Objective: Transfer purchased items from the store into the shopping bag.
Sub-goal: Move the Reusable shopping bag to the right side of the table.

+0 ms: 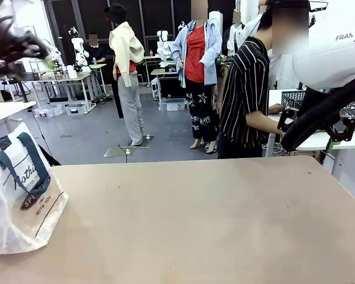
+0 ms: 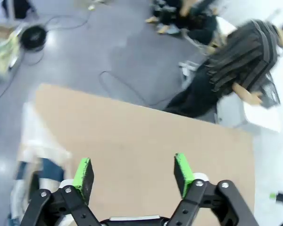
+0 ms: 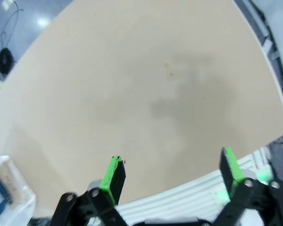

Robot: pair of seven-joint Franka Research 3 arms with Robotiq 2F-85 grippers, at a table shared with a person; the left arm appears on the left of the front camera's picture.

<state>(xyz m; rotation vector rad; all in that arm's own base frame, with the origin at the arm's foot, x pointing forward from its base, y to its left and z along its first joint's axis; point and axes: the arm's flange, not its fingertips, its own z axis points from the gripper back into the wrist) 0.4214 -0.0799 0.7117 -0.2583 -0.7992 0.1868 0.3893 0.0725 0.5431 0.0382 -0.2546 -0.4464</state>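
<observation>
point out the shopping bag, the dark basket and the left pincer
shopping bag point(image 1: 15, 201): front view, translucent front wall.
dark basket point(image 1: 296, 99): front view, lattice side, on the far white table.
left pincer point(image 2: 133, 175): left wrist view, midway between green pads.

Both arms raised high; left tool point(image 2: 133, 175) and right tool point(image 3: 172, 169) gape empty, pointing downward

The table point(image 1: 213, 219) is topped with a smooth, matt tan surface, faintly mottled in the right wrist view. The shopping bag point(image 1: 15, 201) is made of thin, translucent white plastic, lightly crinkled, with matt navy cloth-like straps. The left hand point(image 2: 133, 173) and the right hand point(image 3: 170, 170) are built of black, slightly glossy plastic or metal, faced with matt green pads point(image 2: 83, 175).
</observation>
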